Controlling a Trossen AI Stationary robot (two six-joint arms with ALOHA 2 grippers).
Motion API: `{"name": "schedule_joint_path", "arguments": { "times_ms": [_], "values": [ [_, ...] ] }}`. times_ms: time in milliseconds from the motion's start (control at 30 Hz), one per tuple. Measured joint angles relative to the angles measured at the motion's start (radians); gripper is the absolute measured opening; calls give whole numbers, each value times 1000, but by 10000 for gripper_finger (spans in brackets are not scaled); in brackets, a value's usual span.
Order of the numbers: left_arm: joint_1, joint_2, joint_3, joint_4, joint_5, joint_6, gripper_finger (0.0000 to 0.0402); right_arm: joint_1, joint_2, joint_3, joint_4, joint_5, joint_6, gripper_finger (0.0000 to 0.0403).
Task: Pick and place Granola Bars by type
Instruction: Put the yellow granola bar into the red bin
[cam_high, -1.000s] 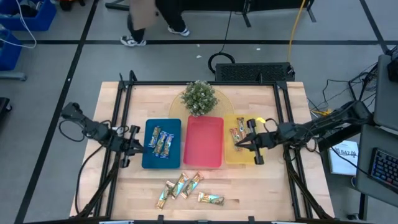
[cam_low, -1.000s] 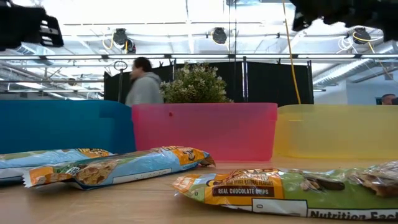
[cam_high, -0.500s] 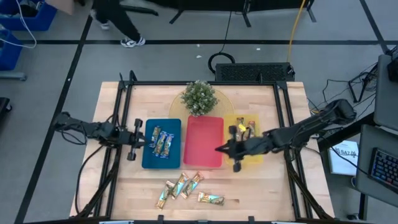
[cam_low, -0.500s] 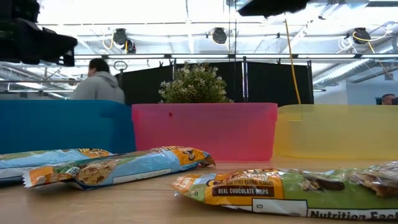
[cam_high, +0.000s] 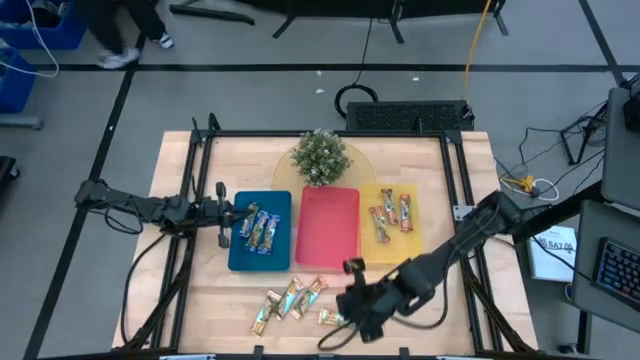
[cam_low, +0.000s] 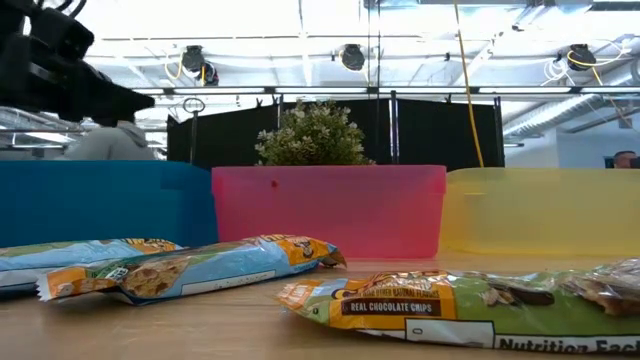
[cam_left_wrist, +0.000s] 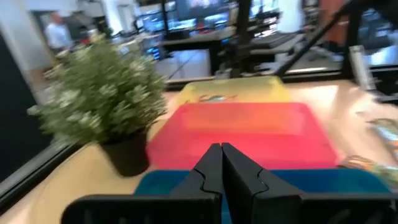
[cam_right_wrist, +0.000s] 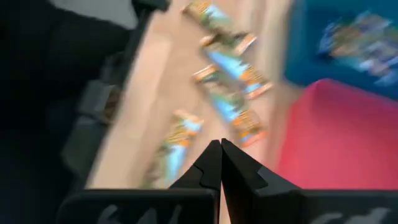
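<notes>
Several granola bars (cam_high: 290, 298) lie loose on the wood near the table's near edge, and one more (cam_high: 332, 320) lies just to their right. In the low view they fill the foreground (cam_low: 190, 270) (cam_low: 450, 305). Other bars lie in the blue tray (cam_high: 258, 228) and in the yellow tray (cam_high: 392, 214). My right gripper (cam_high: 340, 305) (cam_right_wrist: 221, 146) is shut and hovers over the loose bars. My left gripper (cam_high: 232, 213) (cam_left_wrist: 219, 149) is shut and hangs at the blue tray's left edge, pointing across the trays.
A red tray (cam_high: 328, 228) sits between the blue tray and the yellow tray. A small potted plant (cam_high: 320, 155) stands behind the trays. Black frame rails run along the table's left and right sides. A person walks on the floor beyond the far edge.
My right arm has swung from above the yellow tray toward the table's near edge and leftward, ending over the loose bars. My left gripper has shifted a little toward the far edge beside the blue tray. The bars lie where they were.
</notes>
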Motion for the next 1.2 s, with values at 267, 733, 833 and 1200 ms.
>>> {"name": "schedule_joint_path", "arguments": {
  "times_ms": [267,733,833,1200],
  "values": [
    [0,40,-2,46,-110,21,40,32,161,230,-49,-59,184,36],
    [0,42,-2,36,-100,151,42,-88,317,236,101,-193,-109,187],
    [0,42,-2,36,-99,155,42,-156,338,236,145,-352,-65,181],
    [0,42,-1,14,-13,194,42,-245,368,208,142,-559,-306,177]
  ]
}}
